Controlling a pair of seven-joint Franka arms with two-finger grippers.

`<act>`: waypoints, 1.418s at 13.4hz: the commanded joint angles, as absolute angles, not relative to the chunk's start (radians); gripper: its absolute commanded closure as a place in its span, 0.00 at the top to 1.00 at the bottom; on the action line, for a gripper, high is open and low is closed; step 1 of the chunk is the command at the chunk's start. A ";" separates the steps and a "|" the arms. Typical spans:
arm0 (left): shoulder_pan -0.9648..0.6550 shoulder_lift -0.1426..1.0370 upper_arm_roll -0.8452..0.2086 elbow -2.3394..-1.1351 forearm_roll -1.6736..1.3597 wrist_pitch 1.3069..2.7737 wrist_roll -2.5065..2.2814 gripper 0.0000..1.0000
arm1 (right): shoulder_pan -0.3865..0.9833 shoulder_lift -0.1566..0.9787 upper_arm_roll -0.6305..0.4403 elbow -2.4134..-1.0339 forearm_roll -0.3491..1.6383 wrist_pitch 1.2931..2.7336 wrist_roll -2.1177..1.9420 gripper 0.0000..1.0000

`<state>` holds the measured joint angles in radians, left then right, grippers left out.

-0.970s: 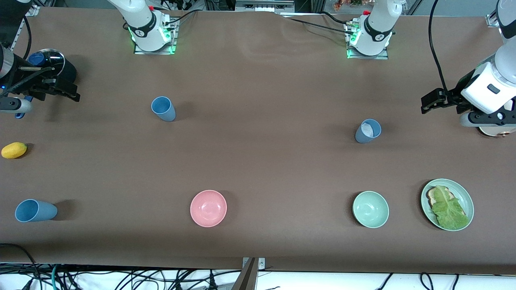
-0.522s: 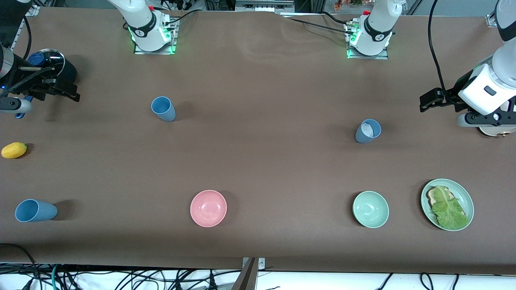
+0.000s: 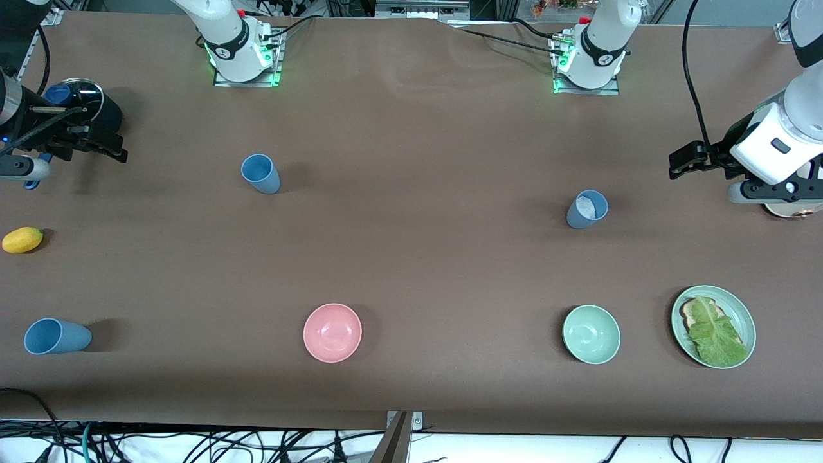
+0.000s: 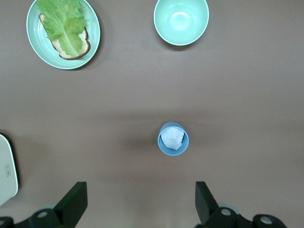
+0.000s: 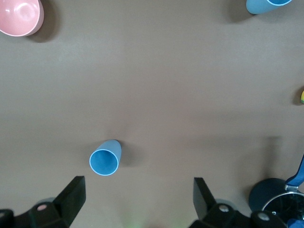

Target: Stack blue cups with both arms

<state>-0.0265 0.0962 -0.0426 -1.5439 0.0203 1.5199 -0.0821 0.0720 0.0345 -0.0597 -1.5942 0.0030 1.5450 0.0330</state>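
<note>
Brown table (image 3: 411,257): three blue cups (image 3: 261,173) upright (mouths up), apart.

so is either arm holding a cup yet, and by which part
Nothing is held. The left end effector is open over bare table beside the cup with the white patch; the right end effector is open beside another blue cup.
</note>
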 commanded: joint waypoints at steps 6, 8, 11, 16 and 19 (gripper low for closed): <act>-0.021 0.103 -0.048 -1.567 0.028 1.503 -0.054 1.00 | 0.064 0.044 -0.060 -1.572 0.017 1.542 0.017 1.00; -0.021 0.103 -0.048 -1.604 0.028 1.506 -0.022 1.00 | 0.064 0.044 -0.061 -1.572 0.017 1.542 0.017 1.00; -0.020 0.100 -0.048 -1.753 0.029 1.600 0.003 1.00 | 0.064 0.044 -0.060 -1.572 0.017 1.542 0.017 1.00; -0.023 0.178 -0.049 -1.919 0.031 1.828 0.005 1.00 | 0.064 0.044 -0.061 -1.574 0.017 1.542 0.017 1.00; -0.021 0.210 -0.049 -2.035 0.031 1.986 0.005 1.00 | 0.063 0.044 -0.061 -1.574 0.017 1.540 0.017 1.00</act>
